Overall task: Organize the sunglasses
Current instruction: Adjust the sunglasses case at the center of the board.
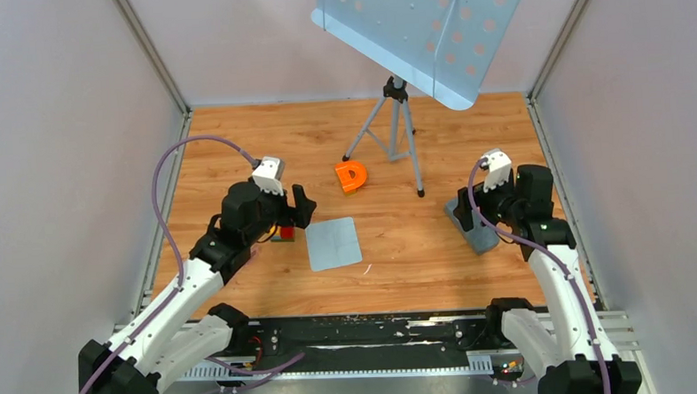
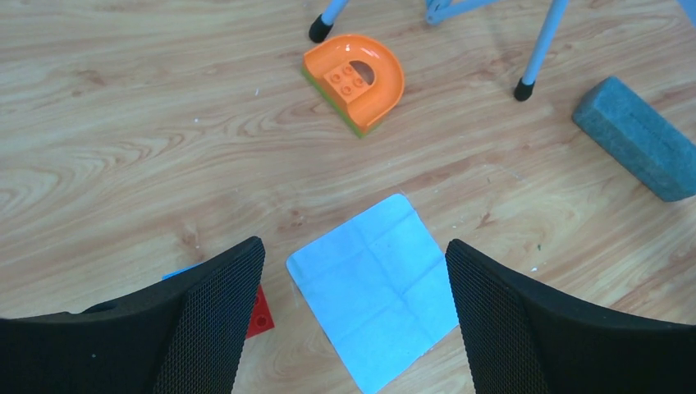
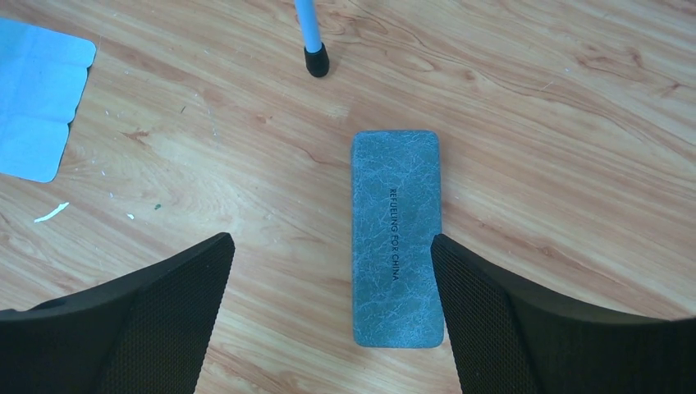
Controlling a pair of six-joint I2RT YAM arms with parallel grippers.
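My left gripper (image 2: pixel 353 275) hangs above a pale blue cloth (image 2: pixel 373 300) on the wooden worktop (image 2: pixel 123 123), its fingers apart and empty. My right gripper (image 3: pixel 331 250), also spread and empty, hangs over a closed grey case (image 3: pixel 396 238). I cannot see the sunglasses in any view.

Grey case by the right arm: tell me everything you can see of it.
The case is an oblong box with rounded corners. Its skin is grey-blue, marbled and leather-like, with "REFUELING FOR CHINA" printed along its length. It is shut and lies flat on the wood table, below the open right gripper. No finger touches it. The tripod foot stands apart.
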